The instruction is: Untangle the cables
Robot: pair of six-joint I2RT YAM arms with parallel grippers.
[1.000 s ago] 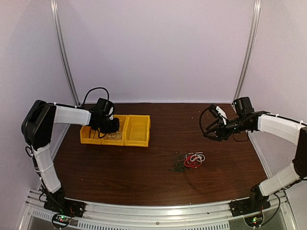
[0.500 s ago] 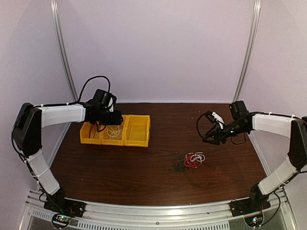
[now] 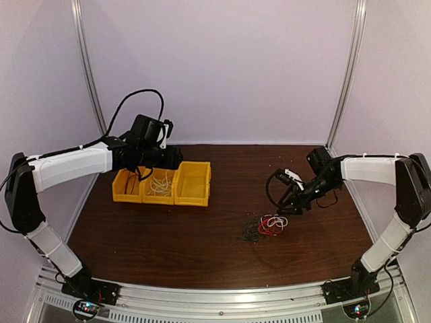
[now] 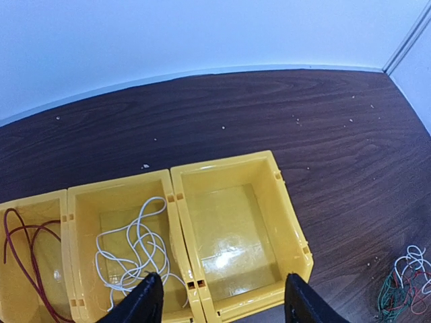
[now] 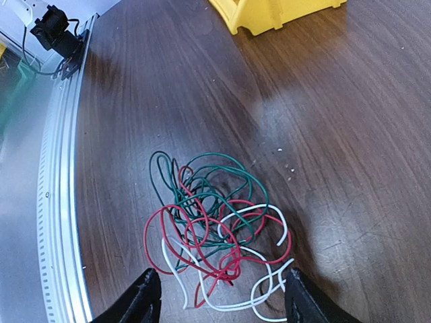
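Status at this moment, read from all three views.

1. Task item: the tangled bundle of thin red, white and dark green wires (image 5: 214, 225) lies on the dark brown wooden table (image 3: 202, 252), right of centre and well apart from the row of three yellow plastic bins (image 3: 192, 195); the strands are still looped through one another.
2. Right gripper (image 5: 222, 303): over the last second this arm has swung inward and come down from the far right; in the top view it now hangs just beside the bundle, on its far right side; its wrist camera looks down at a slant on the wires; the fingers stand wide apart with nothing between them.
3. Left gripper (image 4: 222, 306): it has risen out of the bins and now hovers above their near edge; the fingers are spread wide and hold nothing.
4. Bins, by the left wrist view: a loose red wire (image 4: 23, 245) lies in the left one; a loose white wire (image 4: 131, 245) lies in the middle one; the right one shows only its bare floor.

Reading: I judge that sorting is under way, with two strands separated and the knot remaining; the right arm appears set to make the next pick; a single outer loop, such as the white one at the far right edge, looks the safest hold; clamping several strands would risk dragging the whole bundle.
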